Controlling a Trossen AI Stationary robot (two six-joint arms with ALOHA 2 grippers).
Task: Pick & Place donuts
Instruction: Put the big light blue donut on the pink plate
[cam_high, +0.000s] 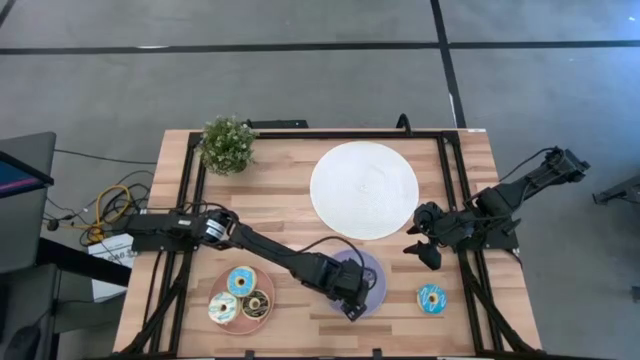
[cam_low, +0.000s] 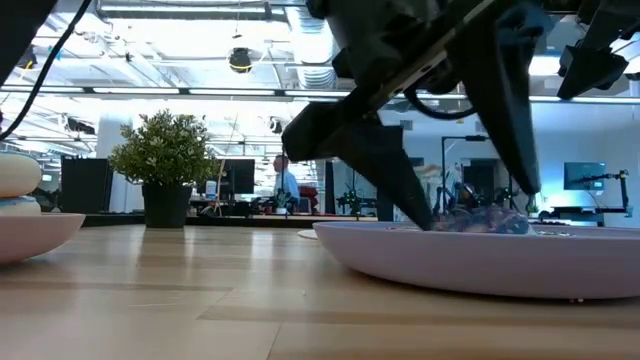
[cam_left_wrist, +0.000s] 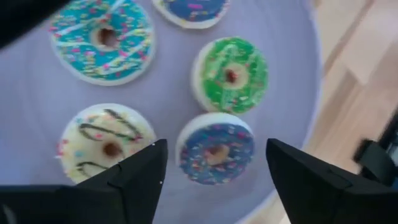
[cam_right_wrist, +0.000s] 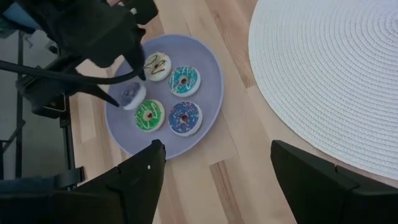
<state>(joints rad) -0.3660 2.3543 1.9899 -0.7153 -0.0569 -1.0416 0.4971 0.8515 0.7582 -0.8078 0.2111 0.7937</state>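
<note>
Your left gripper (cam_high: 352, 300) hangs low over the flat round purple plate (cam_right_wrist: 211, 68) near the front edge of the wooden worktop (cam_high: 290, 215), its fingers spread apart and holding nothing. Directly between them sits the small donut with dark blue sprinkled icing (cam_left_wrist: 215, 147), resting on the plate. Around it on that plate you have four more small donuts: one with green icing (cam_left_wrist: 231, 74), one with teal icing and white stripes (cam_left_wrist: 101, 38), one with cream icing and chocolate drizzle (cam_left_wrist: 106, 140), and a second blue one (cam_left_wrist: 189, 11) at the far rim.

Your right gripper (cam_high: 424, 247) waits with its fingers wide apart and empty, just beside the large round white woven mat (cam_high: 364, 190). A larger blue-iced donut (cam_high: 432, 298) lies alone on the worktop in front of it.

On the pink plate (cam_high: 262, 318) at the front left, three larger donuts (cam_high: 241, 296) sit touching one another. A small leafy potted plant (cam_high: 226, 144) stands at the back left.
</note>
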